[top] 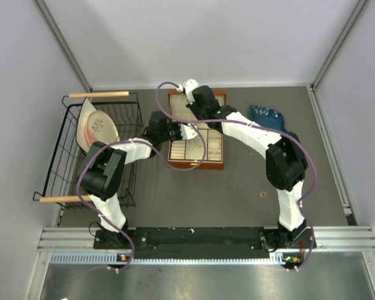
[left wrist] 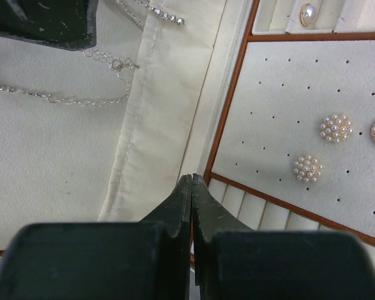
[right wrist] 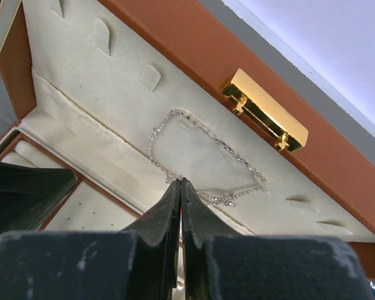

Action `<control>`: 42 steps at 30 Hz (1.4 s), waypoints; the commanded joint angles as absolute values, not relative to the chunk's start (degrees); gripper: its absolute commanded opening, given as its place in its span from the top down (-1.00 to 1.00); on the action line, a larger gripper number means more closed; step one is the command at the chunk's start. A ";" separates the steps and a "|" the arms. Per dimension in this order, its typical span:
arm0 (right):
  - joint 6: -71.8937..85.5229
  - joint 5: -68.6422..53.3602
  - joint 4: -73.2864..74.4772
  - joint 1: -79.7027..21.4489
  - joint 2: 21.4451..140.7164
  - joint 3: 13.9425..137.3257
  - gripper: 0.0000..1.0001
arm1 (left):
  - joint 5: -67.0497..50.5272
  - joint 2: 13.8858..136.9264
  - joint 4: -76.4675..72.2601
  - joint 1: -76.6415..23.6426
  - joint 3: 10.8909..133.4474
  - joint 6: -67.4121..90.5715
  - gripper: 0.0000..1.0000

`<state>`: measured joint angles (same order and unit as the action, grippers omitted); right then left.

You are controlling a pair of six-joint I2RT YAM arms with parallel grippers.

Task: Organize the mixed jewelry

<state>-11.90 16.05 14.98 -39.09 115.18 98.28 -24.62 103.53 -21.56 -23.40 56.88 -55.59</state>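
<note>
At far left a black wire basket stands apart from the work. Our left gripper is pressed shut with nothing visible between its tips. It hovers over the inner edge of the open brown wooden box with cream lining. From those tips the thin silvery chain necklace lies ahead and to the left, draped on the lid's cream pad, its long axis running crosswise to the fingers. Our right gripper is likewise closed tight, tips right at the chain's near strand, though we cannot tell whether a link is caught. We judge the right arm the nearer, so the next pick looks like its job, opening first. Farther right, a small gold-coloured ring sits alone on the dark table, well apart from the box.
</note>
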 commanded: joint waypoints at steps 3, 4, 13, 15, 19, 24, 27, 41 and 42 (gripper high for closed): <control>-13.62 18.72 12.13 -38.67 116.10 98.26 1.00 | -24.70 99.84 -22.67 -23.38 56.08 -55.02 1.00; -13.71 19.24 12.13 -38.67 116.19 98.26 1.00 | -24.26 99.76 -22.76 -23.38 56.07 -55.11 1.00; -15.03 21.27 11.16 -38.58 115.14 96.69 0.87 | -23.29 98.96 -23.91 -23.38 55.37 -54.76 1.00; -15.21 21.62 10.90 -38.58 114.44 95.98 0.83 | -22.94 98.70 -24.08 -23.38 55.28 -54.84 1.00; -15.29 21.62 10.29 -38.67 113.20 93.52 0.71 | -22.41 98.44 -24.61 -23.38 55.28 -54.41 1.00; -15.29 21.80 9.67 -38.67 111.36 91.58 0.67 | -22.06 97.65 -24.96 -23.38 55.28 -53.35 1.00; -14.86 21.27 9.67 -38.67 109.70 90.79 0.63 | -21.89 96.86 -24.96 -23.38 55.02 -52.56 1.00; -12.66 20.57 13.36 -38.50 96.08 83.24 0.24 | -23.64 85.35 -20.84 -23.29 50.89 -40.00 1.00; -12.66 19.78 14.06 -38.41 95.11 81.84 0.20 | -23.82 84.65 -20.13 -23.29 50.63 -37.73 1.00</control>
<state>-13.76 20.32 12.58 -39.09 100.40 84.73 -22.02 89.10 -21.47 -23.38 51.77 -44.73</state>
